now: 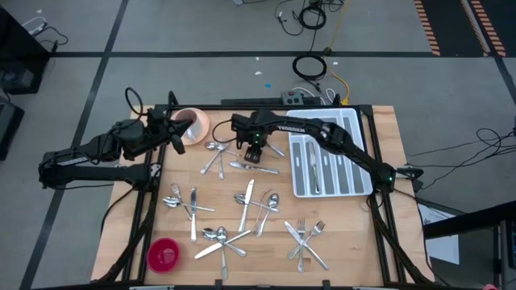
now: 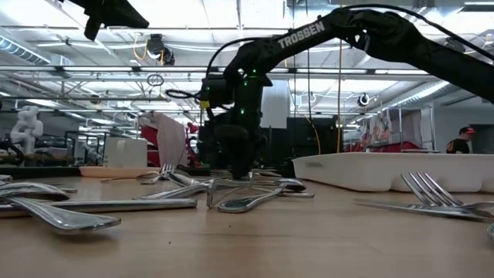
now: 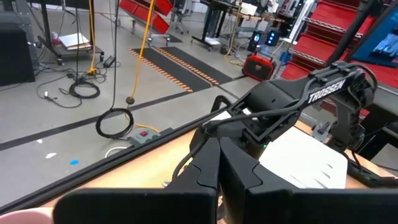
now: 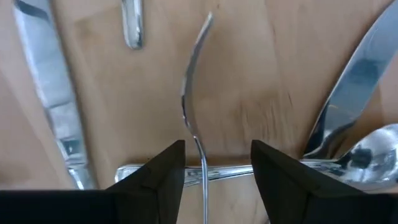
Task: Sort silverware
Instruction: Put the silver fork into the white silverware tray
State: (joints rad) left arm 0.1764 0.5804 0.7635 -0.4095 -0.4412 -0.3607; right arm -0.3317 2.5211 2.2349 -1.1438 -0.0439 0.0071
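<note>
Silverware [image 1: 242,209] lies scattered over the wooden table: forks, spoons and knives, some crossed over each other. My right gripper [image 4: 217,149] points down, open, low over a small pile at the far middle [image 1: 254,155]. Its fingers stand on either side of a slim piece seen edge-on [image 4: 189,93], which lies across another handle [image 4: 311,167]. I see no touch. My left gripper [image 3: 217,134] is shut and holds nothing, raised at the far left beside the pink cup [image 1: 193,122].
A white compartmented tray [image 1: 326,157] with a single knife in it sits at the far right. A red round dish [image 1: 164,254] stands at the near left corner. Knives flank the right gripper [image 4: 50,93] [image 4: 354,81]. Two forks [image 1: 305,238] lie near right.
</note>
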